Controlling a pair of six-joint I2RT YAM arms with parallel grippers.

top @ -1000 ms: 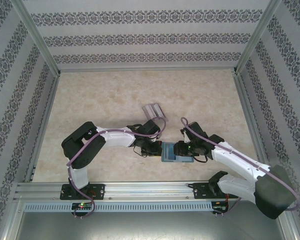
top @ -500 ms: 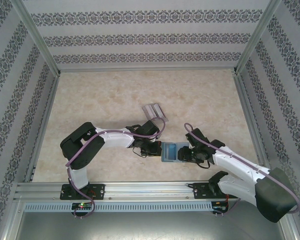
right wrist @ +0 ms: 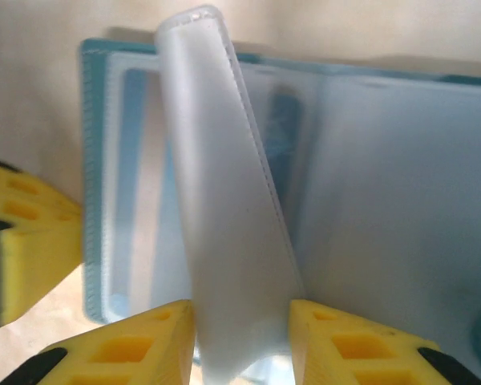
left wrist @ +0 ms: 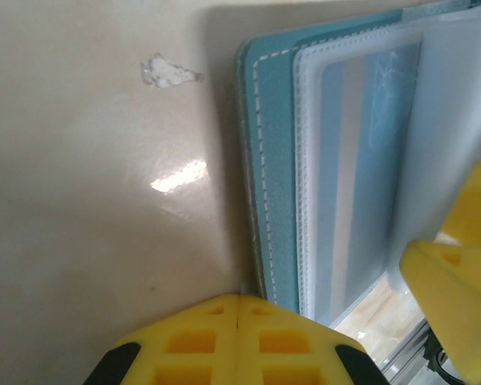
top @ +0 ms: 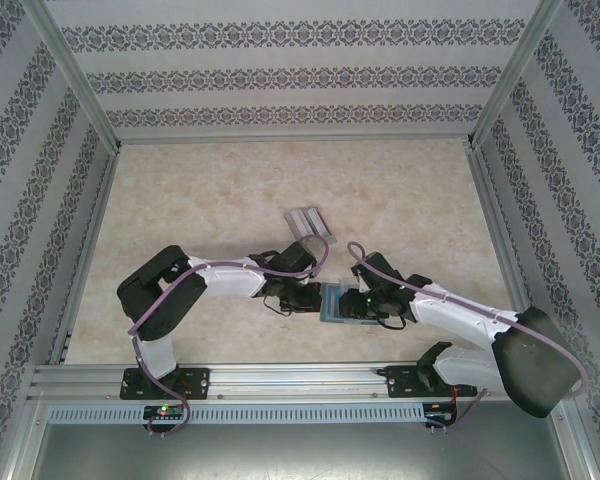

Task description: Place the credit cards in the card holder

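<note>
The teal card holder (top: 336,313) lies open on the table between my two grippers, its clear sleeves (left wrist: 361,160) facing up. My left gripper (top: 315,297) is shut with nothing in it. Its joined tips (left wrist: 239,297) rest at the card holder's (left wrist: 274,144) stitched outer edge. My right gripper (top: 359,303) reaches over the card holder (right wrist: 401,160) from the other side. A frosted sleeve (right wrist: 224,208) stands bowed between its jaws (right wrist: 242,311) and touches both pads. Grey credit cards (top: 308,221) lie flat on the table beyond the left arm.
Patterned walls enclose the table on three sides, with metal posts at the corners. An aluminium rail (top: 300,380) carrying the arm bases runs along the near edge. A small white fleck (left wrist: 167,72) marks the tabletop beside the card holder.
The right gripper drew back to the card holder's right edge, then came left over it again and now has a sleeve between its jaws. The left gripper and the grey cards have stayed put.
</note>
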